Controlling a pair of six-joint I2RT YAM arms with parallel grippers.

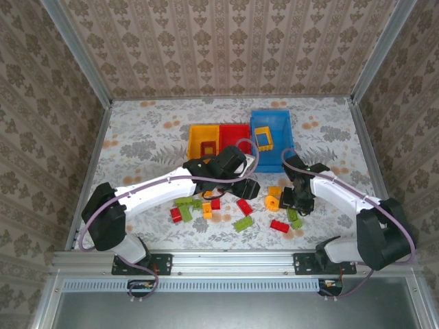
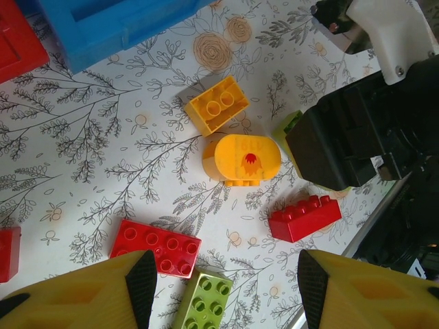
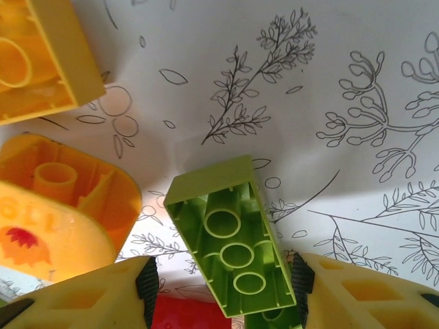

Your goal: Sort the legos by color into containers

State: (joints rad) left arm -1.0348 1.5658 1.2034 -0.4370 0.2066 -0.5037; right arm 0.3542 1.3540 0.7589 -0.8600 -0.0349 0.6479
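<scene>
- Three bins, blue (image 1: 280,123), red (image 1: 236,131) and yellow-orange (image 1: 193,137), are set side by side, well beyond both sets of fingertips.
- The left gripper (image 2: 219,277) is held spread and empty above a red brick (image 2: 156,247). The other arm is seen just ahead of it, so a clash is risked if either is swung wide.
- The right gripper (image 3: 225,281) is spread around an upturned lime green brick (image 3: 230,240), which sits against one pad with a gap at the other.
- An uneven closure could twist that brick out, or the rounded orange piece (image 3: 62,212) just outside one finger could be nudged.
</scene>
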